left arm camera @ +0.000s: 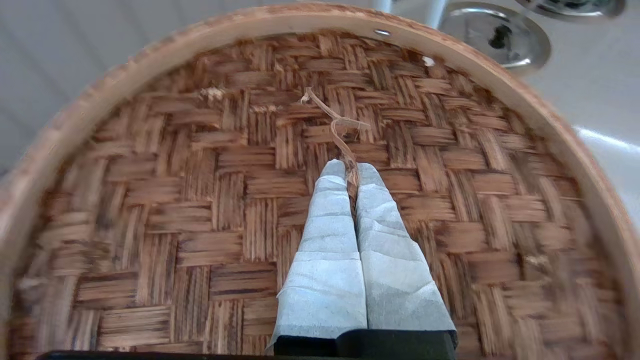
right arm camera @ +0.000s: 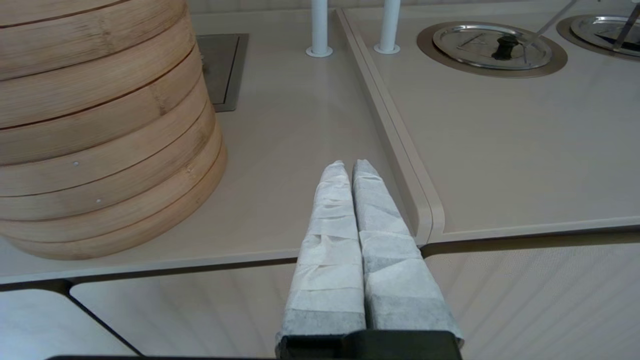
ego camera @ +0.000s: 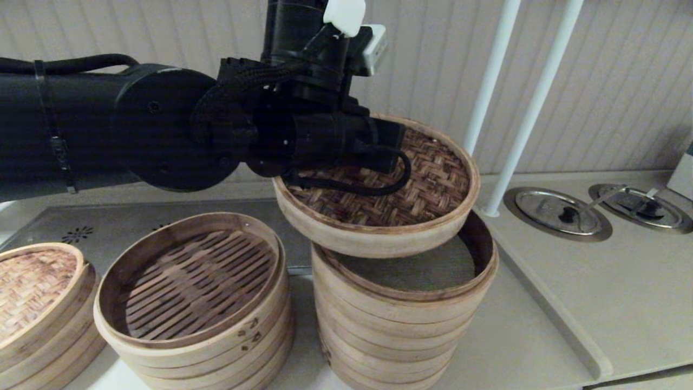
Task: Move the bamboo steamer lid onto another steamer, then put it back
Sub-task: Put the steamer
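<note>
The bamboo steamer lid (ego camera: 433, 179), dark herringbone weave in a pale hoop, hangs tilted just above the tall steamer stack (ego camera: 400, 319), whose grey-green mesh liner (ego camera: 427, 268) shows beneath it. The lid's near edge is lower than its far edge. My left gripper (left arm camera: 351, 167) is shut on the thin bamboo strip handle (left arm camera: 340, 125) at the middle of the lid (left arm camera: 200, 200). In the head view its fingers are hidden behind the wrist. My right gripper (right arm camera: 348, 165) is shut and empty, parked low over the counter's front edge beside the tall stack (right arm camera: 100, 125).
A shorter open steamer stack with a slatted floor (ego camera: 195, 336) stands left of the tall one. Further left is a stack under a paler woven lid (ego camera: 32, 292). Two white poles (ego camera: 490, 81) rise behind. Round metal covers (ego camera: 557, 211) sit in the counter at right.
</note>
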You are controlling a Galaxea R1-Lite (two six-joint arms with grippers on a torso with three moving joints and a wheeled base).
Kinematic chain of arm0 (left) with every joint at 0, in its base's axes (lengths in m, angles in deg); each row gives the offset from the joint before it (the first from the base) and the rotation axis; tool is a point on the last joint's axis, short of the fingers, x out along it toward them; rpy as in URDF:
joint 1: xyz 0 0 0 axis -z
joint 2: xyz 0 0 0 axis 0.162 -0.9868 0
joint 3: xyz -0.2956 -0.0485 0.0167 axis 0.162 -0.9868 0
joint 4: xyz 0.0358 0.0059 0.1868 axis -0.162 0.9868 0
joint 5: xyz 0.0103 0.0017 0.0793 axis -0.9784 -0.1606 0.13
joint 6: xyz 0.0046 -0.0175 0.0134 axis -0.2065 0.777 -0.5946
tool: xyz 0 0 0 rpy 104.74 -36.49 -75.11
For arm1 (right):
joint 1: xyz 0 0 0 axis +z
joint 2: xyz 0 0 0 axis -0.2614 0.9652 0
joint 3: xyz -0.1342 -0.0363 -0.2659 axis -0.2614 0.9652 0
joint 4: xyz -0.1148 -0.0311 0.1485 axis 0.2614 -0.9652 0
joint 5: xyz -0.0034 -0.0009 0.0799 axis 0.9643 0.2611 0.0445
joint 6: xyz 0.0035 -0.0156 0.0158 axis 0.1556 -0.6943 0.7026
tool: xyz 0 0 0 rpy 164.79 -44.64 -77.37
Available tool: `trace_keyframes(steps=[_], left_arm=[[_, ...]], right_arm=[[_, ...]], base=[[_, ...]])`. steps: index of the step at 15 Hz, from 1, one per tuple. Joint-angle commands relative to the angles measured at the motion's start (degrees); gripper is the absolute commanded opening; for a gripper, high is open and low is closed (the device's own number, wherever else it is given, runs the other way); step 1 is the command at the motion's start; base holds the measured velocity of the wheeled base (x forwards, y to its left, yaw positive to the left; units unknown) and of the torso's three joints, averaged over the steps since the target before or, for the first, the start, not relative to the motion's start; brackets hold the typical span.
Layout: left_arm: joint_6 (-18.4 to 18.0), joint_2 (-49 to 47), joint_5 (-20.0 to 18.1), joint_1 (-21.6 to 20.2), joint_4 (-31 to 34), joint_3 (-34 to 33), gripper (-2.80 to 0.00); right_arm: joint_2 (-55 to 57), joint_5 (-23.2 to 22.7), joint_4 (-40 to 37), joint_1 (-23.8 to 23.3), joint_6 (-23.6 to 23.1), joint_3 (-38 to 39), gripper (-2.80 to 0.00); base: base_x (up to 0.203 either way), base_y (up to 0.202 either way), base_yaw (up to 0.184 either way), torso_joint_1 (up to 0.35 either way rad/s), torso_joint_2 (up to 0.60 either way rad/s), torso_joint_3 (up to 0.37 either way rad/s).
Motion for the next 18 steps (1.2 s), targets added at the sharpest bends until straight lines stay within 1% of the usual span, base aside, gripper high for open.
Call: trace_keyframes(steps=[1,8,9,13,18], left_arm=[[0.1,-1.3,0.1,1.4,0.0,-0.4,-2.8],[1.2,-3.8,0.0,2.2,-0.4,-1.5,-2.8],[1.8,-4.2,0.1,2.3,-0.7,-2.0,-2.8],[2.0,-4.6,0.3,2.3,-4.9,-4.9,-2.8],[2.1,-3.9,0.6,2.8,-6.5,-7.3,-2.8]], right_arm=[[0.0,0.0,0.0,0.1,0.0,0.2,-2.8],[0.0,-0.1,0.0,0.0,0.0,0.2,-2.8],[0.0,0.0,0.0,0.0,0.0,0.2,-2.8],[0.0,0.0,0.0,0.0,0.0,0.2,-2.8],[0.0,0.0,0.0,0.0,0.0,0.2,-2.8]], base=[[0.0,0.0,0.0,0.0,0.0,0.0],[0.0,0.0,0.0,0.0,0.0,0.0],[0.0,0.0,0.0,0.0,0.0,0.0],[0.0,0.0,0.0,0.0,0.0,0.0],[0.0,0.0,0.0,0.0,0.0,0.0]])
